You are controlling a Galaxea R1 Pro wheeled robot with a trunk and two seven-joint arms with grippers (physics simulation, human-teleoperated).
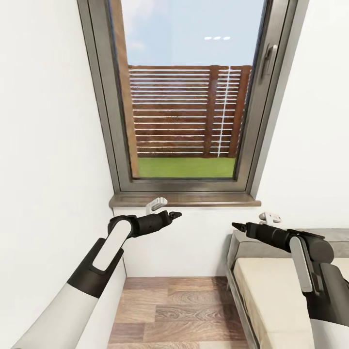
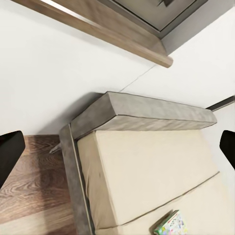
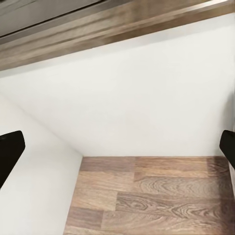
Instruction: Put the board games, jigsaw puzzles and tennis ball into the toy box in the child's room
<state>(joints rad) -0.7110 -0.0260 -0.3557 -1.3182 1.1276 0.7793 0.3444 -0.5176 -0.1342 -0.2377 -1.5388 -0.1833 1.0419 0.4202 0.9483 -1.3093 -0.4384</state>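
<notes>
We are facing the window (image 1: 182, 97), both grippers (left (image 2: 117, 144), right (image 3: 117, 147)) spread and empty, risking clipping the bed (image 1: 271, 286) at four o'clock when turning.

Window (image 1: 184, 97) above floor (image 1: 179, 310), bed (image 1: 271, 295) beside.

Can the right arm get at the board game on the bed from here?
Probably not yet. The right gripper hangs open over the bed's headboard end, pointing at the wall. The board game lies farther down the mattress, nothing covering it.
</notes>
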